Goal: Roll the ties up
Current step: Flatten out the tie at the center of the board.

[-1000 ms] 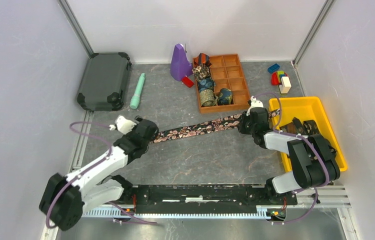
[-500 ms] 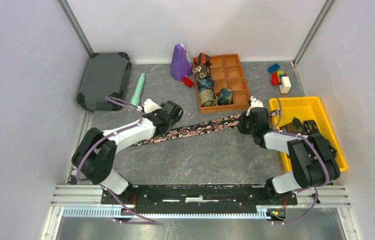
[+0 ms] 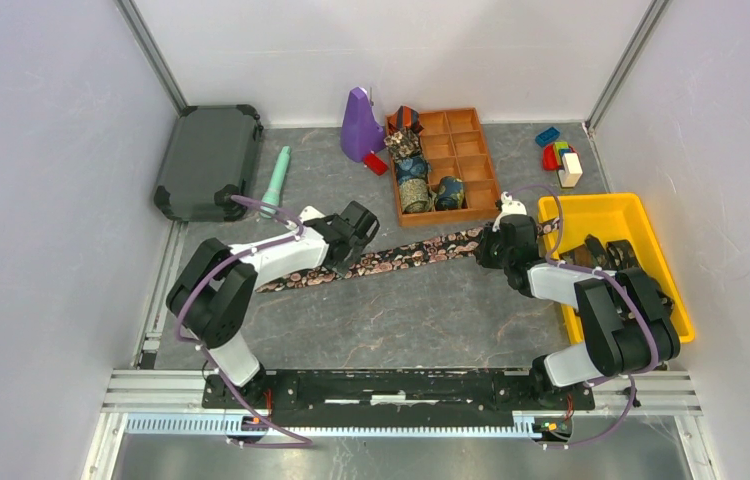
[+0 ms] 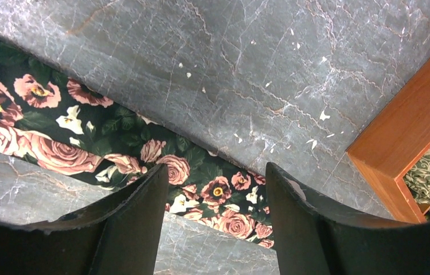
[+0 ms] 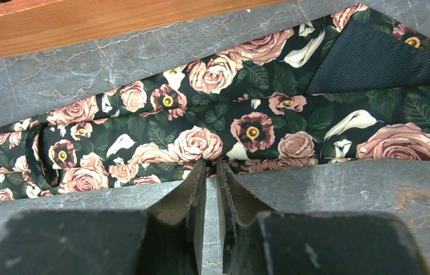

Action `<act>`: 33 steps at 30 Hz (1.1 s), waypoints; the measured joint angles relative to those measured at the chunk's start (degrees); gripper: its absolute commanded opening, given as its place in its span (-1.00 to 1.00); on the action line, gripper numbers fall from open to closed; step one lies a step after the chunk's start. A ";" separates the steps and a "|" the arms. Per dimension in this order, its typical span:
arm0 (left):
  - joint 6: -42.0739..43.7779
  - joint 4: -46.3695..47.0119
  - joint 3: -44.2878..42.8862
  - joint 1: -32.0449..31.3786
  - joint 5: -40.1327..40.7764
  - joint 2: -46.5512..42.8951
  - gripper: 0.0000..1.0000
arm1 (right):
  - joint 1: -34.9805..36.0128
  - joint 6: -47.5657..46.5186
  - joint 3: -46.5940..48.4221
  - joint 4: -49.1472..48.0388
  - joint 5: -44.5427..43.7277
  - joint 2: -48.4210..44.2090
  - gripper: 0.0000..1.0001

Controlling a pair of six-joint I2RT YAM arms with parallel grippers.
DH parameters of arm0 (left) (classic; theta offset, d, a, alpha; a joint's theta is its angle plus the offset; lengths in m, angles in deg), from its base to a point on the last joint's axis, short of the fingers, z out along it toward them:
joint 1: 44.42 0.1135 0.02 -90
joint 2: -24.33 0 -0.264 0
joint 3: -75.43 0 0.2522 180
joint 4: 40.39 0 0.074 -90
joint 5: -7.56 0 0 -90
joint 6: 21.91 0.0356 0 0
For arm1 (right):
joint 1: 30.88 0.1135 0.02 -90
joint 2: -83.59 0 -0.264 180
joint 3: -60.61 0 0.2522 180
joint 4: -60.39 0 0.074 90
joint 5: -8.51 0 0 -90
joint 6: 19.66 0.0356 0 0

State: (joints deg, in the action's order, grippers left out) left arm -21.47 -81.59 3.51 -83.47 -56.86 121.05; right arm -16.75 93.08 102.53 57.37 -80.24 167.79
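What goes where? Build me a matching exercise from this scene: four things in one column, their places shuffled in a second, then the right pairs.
Things
1. flat tie
2. grey case
3. yellow bin
4. rolled ties

Places
A. in compartments of the wooden tray
B. far left corner of the table
C. stretched across the table's middle
D. at the table's right edge

Pairs: 1-C, 2-B, 3-D, 4-A
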 measured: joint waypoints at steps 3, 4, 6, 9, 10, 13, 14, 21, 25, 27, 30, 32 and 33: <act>-0.42 -1.97 -1.01 -0.48 0.00 -0.11 0.43 | -0.02 0.00 0.00 0.00 0.02 0.00 -0.65; -0.61 -2.82 -1.33 -0.66 0.15 -0.22 0.43 | -0.02 0.00 0.00 0.00 0.02 0.00 -0.65; -1.07 -5.46 -2.40 -1.07 0.83 -0.59 0.40 | -0.02 0.00 0.00 -0.02 0.02 0.00 -0.65; -2.27 -8.37 -4.13 -1.40 1.36 -1.07 0.33 | -0.02 0.00 0.00 -0.02 0.04 0.00 -0.65; -2.64 -8.70 -4.39 -1.46 1.42 -1.11 0.32 | -0.02 0.00 0.00 -0.02 0.04 0.00 -0.65; -3.72 -9.53 -4.70 -1.49 1.27 -0.92 0.27 | -0.02 0.00 0.00 -0.02 0.04 0.00 -0.65; -4.04 -9.62 -4.70 -1.49 1.27 -0.68 0.25 | -0.02 0.00 0.00 -0.02 0.04 0.00 -0.65; -5.35 -9.44 -4.92 -1.49 0.96 3.17 0.16 | -0.02 0.00 0.00 -0.09 0.22 0.02 -0.65; -5.38 -9.25 -5.18 -1.49 0.81 4.92 -0.11 | -0.02 0.00 0.00 -0.09 0.22 0.02 -0.65; -5.38 -9.18 -5.20 -1.49 0.83 5.03 -0.27 | -0.02 0.00 0.00 -0.09 0.22 0.02 -0.65; -5.38 -8.46 -5.20 -1.49 0.83 5.03 -0.51 | -0.02 0.00 0.00 -0.09 0.24 0.04 -0.66; -5.38 -7.96 -5.20 -1.49 0.83 5.03 -0.62 | -0.02 0.00 0.00 -0.11 0.24 0.04 -0.65; -5.38 -7.72 -5.20 -1.49 0.83 5.03 -0.69 | -0.02 0.00 0.00 -0.11 0.24 0.04 -0.66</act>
State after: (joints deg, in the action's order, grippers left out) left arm -26.85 -89.30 -1.69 -84.96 -56.03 126.08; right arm -16.77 93.08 102.53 57.26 -80.00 167.83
